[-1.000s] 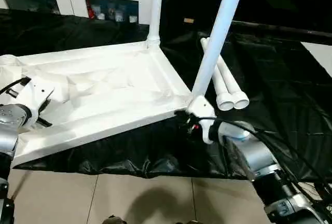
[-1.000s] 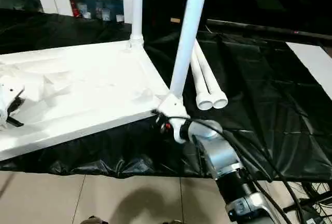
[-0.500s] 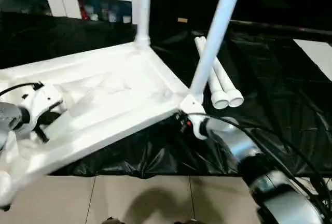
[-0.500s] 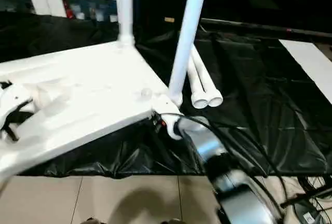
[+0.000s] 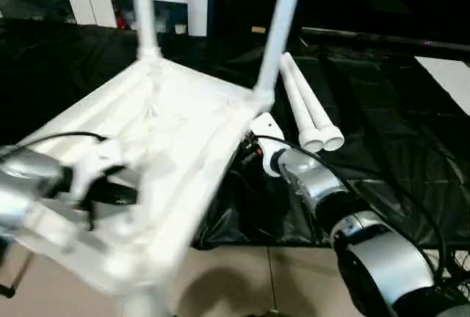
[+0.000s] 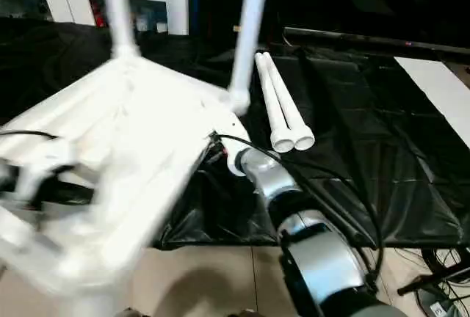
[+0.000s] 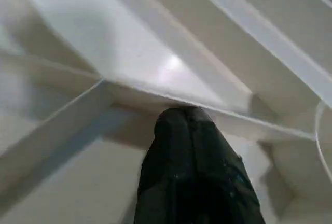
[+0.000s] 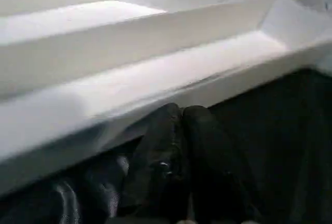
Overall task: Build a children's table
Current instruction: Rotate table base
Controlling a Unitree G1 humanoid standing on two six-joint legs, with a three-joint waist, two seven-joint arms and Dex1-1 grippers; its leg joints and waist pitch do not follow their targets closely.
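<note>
Black sheeting covers the counter point(image 5: 382, 111), and the upside-down top point(image 5: 176, 148) turns about level on it, its near corner jutting past the front edge.

Both hands work on the top: the left hand point(image 5: 110, 185) sits against a rib of the ribbed underside, the right hand point(image 5: 253, 152) is against the outer side of the right edge near a corner socket. In the wrist views each hand's black fingers point(image 8: 181, 146) lie pressed together with nothing visibly between them, so they seem clenched on nothing, pushing rather than gripping. Count: one top, two fitted legs point(image 5: 283, 16) standing up from sockets beyond the right hand, two spare legs point(image 5: 308, 108) lying side by side just past it. Risks: with no real grip, the jutting top could slide off the counter and drop; a swinging leg could work loose from its socket or knock the spares rolling.
</note>
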